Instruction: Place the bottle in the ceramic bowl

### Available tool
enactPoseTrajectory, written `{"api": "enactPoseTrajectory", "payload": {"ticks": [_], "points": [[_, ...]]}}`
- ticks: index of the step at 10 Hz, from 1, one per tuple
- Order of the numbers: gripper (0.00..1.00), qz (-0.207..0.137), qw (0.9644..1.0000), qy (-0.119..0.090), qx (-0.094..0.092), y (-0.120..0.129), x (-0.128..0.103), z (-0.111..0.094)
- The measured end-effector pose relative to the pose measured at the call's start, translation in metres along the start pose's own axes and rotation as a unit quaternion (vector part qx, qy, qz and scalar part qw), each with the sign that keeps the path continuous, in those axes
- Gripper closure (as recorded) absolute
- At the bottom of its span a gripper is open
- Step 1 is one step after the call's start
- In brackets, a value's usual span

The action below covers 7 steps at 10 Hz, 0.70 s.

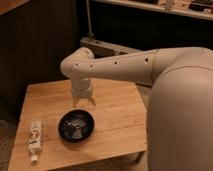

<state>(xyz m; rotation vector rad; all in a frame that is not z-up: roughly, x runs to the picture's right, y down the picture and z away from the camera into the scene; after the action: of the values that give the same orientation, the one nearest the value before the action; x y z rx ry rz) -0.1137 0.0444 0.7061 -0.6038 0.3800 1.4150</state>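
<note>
pointing the gripper [84, 103] straight down over the wooden table [117, 120], just off the 12 o'clock rim of the ceramic bowl [76, 126]. showing its two fingers [75, 102] standing wide apart, gripping nothing, with only bare table top visible between them. hanging well above the board, not touching the bowl. reaching in from 3 o'clock with the thick white arm [125, 65], bending at a rounded joint right above the gripper.

sitting upright on the table, toward its 6 o'clock edge: the glossy black bowl, showing faint pale rings inside. lying flat on the table at 9 o'clock of the bowl: the slim white bottle [35, 140], near the bowl but not touching it, well apart from the gripper at its 7 o'clock. pointing its small cap toward 6 o'clock, close to the table's edge, with the dark label facing up.
</note>
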Motion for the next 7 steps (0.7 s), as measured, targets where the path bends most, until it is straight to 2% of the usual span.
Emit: {"api": "enactPoseTrajectory", "payload": {"ticks": [1,2,3,4,5,7], "points": [[0.35,-0.012,0.9996,-0.011,-0.025,-0.003,-0.016,-0.006],[0.35,-0.027,0.9968,-0.02,-0.072,-0.004,-0.033,-0.009],[0.35,-0.038,0.99,-0.026,-0.133,-0.003,-0.044,-0.009],[0.35,-0.047,0.9819,-0.028,-0.181,-0.002,-0.05,-0.008],[0.35,-0.058,0.9725,-0.03,-0.224,0.0,-0.054,-0.006],[0.35,-0.092,0.9526,-0.032,-0.288,0.015,-0.062,0.002]]}}
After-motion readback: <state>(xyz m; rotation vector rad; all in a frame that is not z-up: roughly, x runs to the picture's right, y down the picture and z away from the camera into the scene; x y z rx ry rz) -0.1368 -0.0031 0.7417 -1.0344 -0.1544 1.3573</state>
